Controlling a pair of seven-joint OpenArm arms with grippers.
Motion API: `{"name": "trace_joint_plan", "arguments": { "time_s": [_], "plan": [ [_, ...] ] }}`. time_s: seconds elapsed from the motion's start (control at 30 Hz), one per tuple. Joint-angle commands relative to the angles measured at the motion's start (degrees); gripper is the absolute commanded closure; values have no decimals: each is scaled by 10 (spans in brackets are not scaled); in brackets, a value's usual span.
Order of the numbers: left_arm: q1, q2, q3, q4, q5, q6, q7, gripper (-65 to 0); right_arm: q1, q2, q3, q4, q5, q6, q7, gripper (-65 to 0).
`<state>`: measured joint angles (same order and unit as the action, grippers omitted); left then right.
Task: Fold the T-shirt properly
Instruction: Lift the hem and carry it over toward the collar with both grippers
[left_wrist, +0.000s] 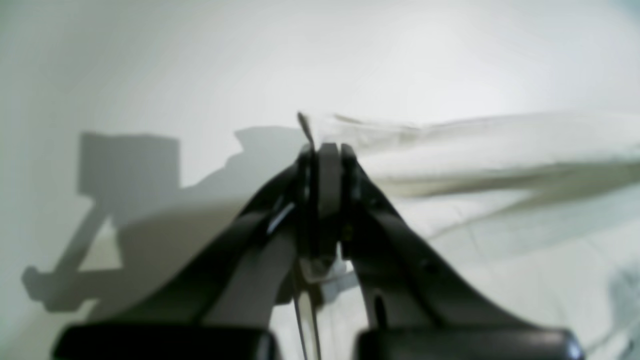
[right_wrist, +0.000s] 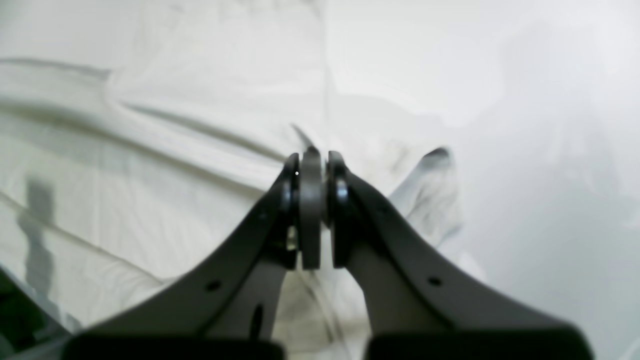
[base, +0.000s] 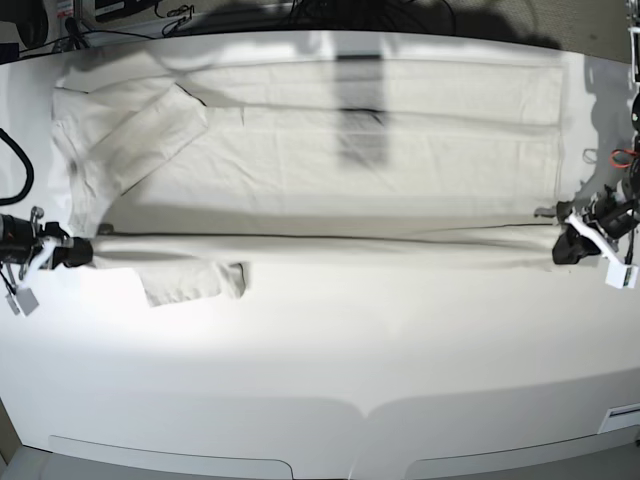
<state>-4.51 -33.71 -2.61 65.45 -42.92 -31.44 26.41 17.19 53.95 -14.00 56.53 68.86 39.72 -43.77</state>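
Cream cotton, the T-shirt (base: 330, 150) lies spread across the white table (base: 320, 360), its near edge pulled taut between the left gripper (base: 562, 245) and right gripper (base: 88, 250), each apparently pinched shut on fabric. Dark cables (base: 300, 15) run behind.

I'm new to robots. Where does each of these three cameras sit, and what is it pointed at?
Left wrist: rides on the left arm, looking along the shut left gripper at the pinched edge of the T-shirt.
Right wrist: rides on the right arm, looking past the shut right gripper at wrinkled cloth.
Base: high up, looking down on the white table, both arms at its sides.
Shared: all three show the shirt, stretched between the two grippers.
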Motion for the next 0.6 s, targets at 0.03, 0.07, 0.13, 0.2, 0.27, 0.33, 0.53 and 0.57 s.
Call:
{"name": "trace_joint_plan", "arguments": {
  "time_s": [0.03,0.07,0.13,0.2,0.27,0.33,0.53,0.57],
  "plan": [
    [21,-14,-38,32,-7,2,-13,0,-20,19,44,23,21,3,5,0],
    [38,-14,-55,44,-7,2,-13,0,-36,18,67,32,21,3,-2,0],
    [71,-13,-84,69,-13,-2,-8,0,-70,16,114,51,29,3,-28,0],
    [102,-10,-106,94,-24,-10,-5,0,-105,14,154,72,34,3,-41,0],
    [130,-4,-124,123,-25,-18,2,0,-142,14,187,96,34,3,-40,0],
    [158,2,-134,152,-26,-18,10,0,-177,14,216,118,34,3,-40,0],
    [223,20,-139,209,-21,-17,23,0,-267,-10,295,156,33,3,-43,0],
    [230,23,-139,211,-20,-17,23,0,-278,-17,307,158,33,3,-43,0]
  ]
}}
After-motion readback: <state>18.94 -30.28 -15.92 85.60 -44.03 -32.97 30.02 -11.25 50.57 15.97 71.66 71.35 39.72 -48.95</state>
